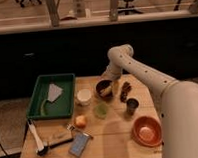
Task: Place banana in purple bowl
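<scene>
Nearest on the wooden table (115, 137) sit the orange bowl (147, 130) at right, a round orange fruit (81, 121) and a blue packet (79, 144) at left. Farther back stand a dark cup (132, 106), a green cup (100, 110) and a white cup (84, 96), with a green tray (38, 99) far left. Beyond them, the purple bowl (104, 87) holds the banana (107, 90). Just above the bowl's far right rim hangs the gripper (113, 83); whether its fingers are spread or closed cannot be told.
</scene>
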Controlling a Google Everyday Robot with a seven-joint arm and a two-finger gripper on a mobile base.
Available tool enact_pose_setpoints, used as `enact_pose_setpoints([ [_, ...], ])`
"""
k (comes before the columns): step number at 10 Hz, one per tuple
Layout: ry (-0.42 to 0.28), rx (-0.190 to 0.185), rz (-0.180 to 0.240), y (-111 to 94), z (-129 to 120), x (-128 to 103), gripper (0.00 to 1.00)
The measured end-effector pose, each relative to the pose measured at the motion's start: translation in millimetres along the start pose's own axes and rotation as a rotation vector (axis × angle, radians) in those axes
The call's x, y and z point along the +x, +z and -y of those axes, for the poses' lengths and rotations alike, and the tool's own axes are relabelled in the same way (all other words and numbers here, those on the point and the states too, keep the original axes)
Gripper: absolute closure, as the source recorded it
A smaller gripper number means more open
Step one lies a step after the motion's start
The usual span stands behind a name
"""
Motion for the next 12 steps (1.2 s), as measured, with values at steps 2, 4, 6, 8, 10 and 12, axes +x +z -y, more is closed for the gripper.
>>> enact_pose_setpoints([
  [2, 0.003, 0.002, 0.004, 1.2, 0.7, -0.3, 0.20],
  [4, 0.006, 0.004, 0.008, 1.6, 1.7, -0.2, 0.20],
  [6, 0.009, 0.006, 0.013, 2.2, 2.8, 1.8, 0.20],
  [8, 0.010, -0.004, 0.008, 3.9, 5.0, 2.3, 0.20],
  [10, 0.010, -0.011, 0.005, 5.1, 5.5, 2.0, 0.20],
  [12, 0.013, -0.012, 0.005, 5.1, 4.0, 4.1, 0.20],
])
